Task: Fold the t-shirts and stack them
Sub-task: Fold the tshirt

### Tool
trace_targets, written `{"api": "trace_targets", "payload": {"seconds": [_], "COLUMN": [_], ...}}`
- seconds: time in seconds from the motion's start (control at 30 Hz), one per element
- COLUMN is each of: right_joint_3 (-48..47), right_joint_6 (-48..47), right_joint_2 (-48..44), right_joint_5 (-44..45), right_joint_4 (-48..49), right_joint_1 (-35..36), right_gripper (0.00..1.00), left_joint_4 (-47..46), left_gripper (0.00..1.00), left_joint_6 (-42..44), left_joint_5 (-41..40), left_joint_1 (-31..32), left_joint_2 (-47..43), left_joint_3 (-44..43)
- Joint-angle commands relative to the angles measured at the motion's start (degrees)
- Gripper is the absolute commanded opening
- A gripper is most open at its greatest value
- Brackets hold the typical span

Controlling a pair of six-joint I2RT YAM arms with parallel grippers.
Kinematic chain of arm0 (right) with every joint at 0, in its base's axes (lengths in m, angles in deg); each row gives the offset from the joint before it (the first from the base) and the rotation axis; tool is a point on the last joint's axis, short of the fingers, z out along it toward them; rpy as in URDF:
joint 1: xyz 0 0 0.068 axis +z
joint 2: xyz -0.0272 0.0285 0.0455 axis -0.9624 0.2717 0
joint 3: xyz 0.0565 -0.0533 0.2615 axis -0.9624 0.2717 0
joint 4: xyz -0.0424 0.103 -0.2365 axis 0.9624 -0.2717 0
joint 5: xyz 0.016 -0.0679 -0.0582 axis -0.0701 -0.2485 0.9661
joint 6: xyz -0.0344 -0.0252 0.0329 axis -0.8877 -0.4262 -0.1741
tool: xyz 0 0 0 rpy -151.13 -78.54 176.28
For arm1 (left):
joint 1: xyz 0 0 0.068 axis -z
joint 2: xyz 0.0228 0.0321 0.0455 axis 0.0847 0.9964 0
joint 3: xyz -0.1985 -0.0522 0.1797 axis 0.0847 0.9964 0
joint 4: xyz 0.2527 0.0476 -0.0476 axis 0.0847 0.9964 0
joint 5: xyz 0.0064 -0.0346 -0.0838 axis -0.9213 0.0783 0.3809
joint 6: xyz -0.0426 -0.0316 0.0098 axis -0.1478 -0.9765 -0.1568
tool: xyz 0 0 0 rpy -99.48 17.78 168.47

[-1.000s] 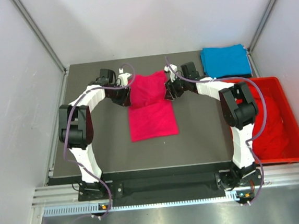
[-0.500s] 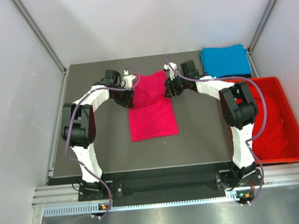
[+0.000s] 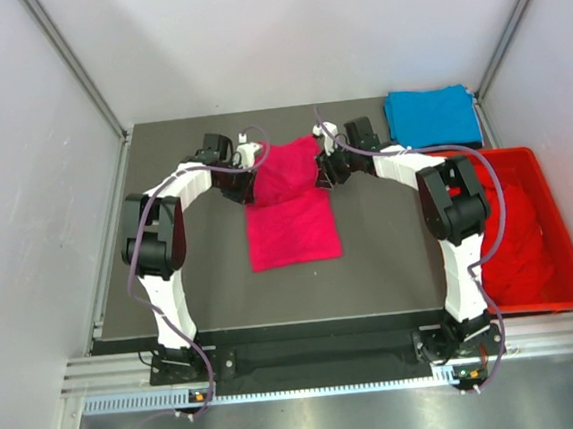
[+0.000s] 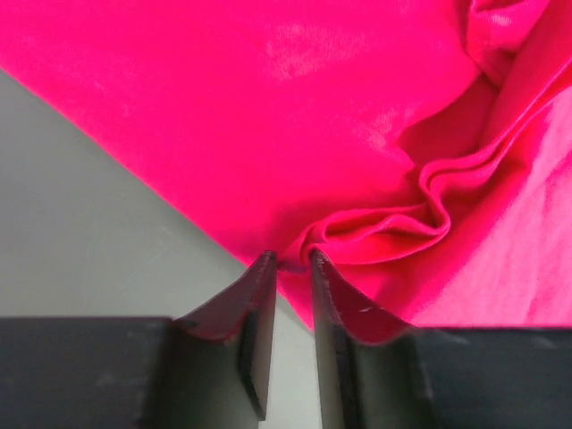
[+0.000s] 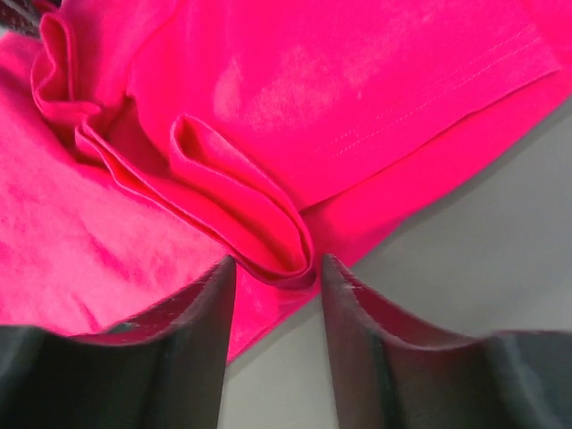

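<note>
The pink-magenta t-shirt [image 3: 287, 199] lies mid-table, its near half flat and its far half bunched between my two grippers. My left gripper [image 3: 251, 173] is at the shirt's left edge; in the left wrist view [image 4: 293, 259] its jaws are nearly together and pinch a small fold of pink cloth [image 4: 375, 223] at the tips. My right gripper [image 3: 320, 171] is at the shirt's right edge; in the right wrist view [image 5: 274, 264] its jaws stand apart with a rolled fold of the shirt [image 5: 250, 206] between the tips. A folded sky blue t-shirt [image 3: 432, 116] lies at the back right.
A red plastic crate [image 3: 571, 250] stands at the right table edge with red t-shirts [image 3: 525, 244] heaped in it. Grey walls and metal posts close in the back and sides. Dark tabletop [image 3: 201, 272] shows around the pink shirt.
My left gripper has moved a little to the right, toward the shirt. The far half of the pink shirt has bunched slightly narrower. The right arm has barely moved.
</note>
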Motion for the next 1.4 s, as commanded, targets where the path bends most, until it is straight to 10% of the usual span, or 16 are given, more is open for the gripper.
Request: {"api": "trace_targets", "payload": {"seconds": [0.0, 0.1, 0.3, 1.07, 1.1, 1.37], "right_joint_3": [-3.4, -4.3, -4.7, -5.4, -5.6, -6.0], "right_joint_6": [-1.9, -1.8, -0.5, 4.2, 4.3, 9.1], "right_joint_2": [0.7, 1.2, 1.9, 3.7, 3.7, 0.6], "right_joint_5": [-2.1, -2.1, -0.6, 0.9, 0.9, 3.5], "right_joint_4": [0.7, 0.3, 0.3, -0.1, -0.1, 0.0], "right_joint_1": [-0.7, -0.7, -1.1, -2.4, -2.4, -2.6], "right_gripper": [0.37, 0.22, 0.0, 0.0, 0.03, 0.32], "left_joint_4": [-2.4, -2.1, -0.5, -4.7, -5.0, -10.7], "left_gripper": [0.23, 0.0, 0.0, 0.07, 0.25, 0.34], "left_joint_6": [0.1, -0.9, -3.8, -13.1, -13.9, -27.5], "left_joint_5": [1.4, 0.6, -0.9, 5.4, 5.6, -0.4], "left_joint_1": [0.0, 0.0, -0.4, -5.8, -5.9, -8.0], "left_joint_2": [0.7, 1.4, 3.1, 1.3, 0.9, -5.3], "left_joint_3": [-2.9, -4.0, -6.6, -2.3, -2.1, 0.4]}}
